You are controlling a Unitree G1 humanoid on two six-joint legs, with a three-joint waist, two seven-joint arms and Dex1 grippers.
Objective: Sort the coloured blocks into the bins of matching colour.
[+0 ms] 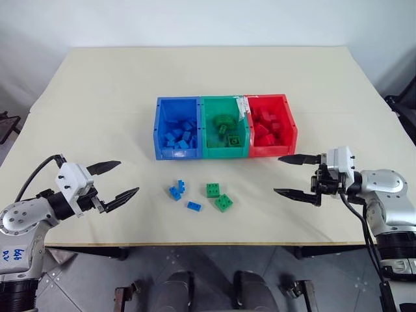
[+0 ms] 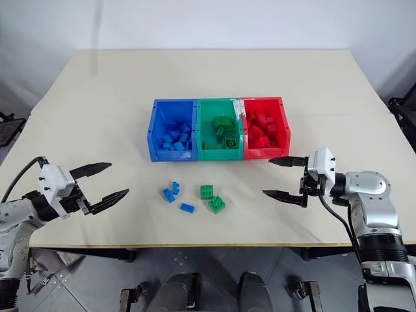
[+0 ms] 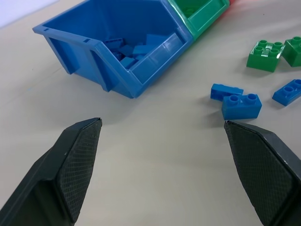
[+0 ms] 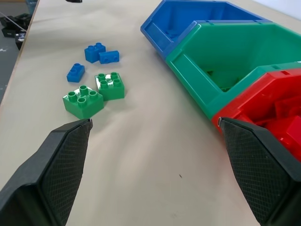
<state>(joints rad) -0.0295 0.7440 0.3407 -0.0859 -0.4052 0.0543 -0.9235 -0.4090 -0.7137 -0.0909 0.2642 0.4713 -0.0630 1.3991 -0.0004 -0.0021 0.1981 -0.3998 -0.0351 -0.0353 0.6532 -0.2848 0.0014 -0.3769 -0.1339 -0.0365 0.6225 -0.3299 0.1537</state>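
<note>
five blocks (image 1: 201, 193) loose before bins (image 1: 225, 127); left gripper (image 1: 113, 181) and right gripper (image 1: 298, 175) wide, empty. next: reach, pinch one block.

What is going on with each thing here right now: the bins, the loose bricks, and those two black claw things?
Blue bin: upright, holds blue bricks.
Green bin: upright, holds green bricks.
Red bin: upright, holds red bricks.
Loose blue bricks: three, lying on the table in front of the bins, unsorted.
Loose green bricks: two, studs up, beside each other, unsorted.
Left tool: open, empty.
Right tool: open, empty.
</note>
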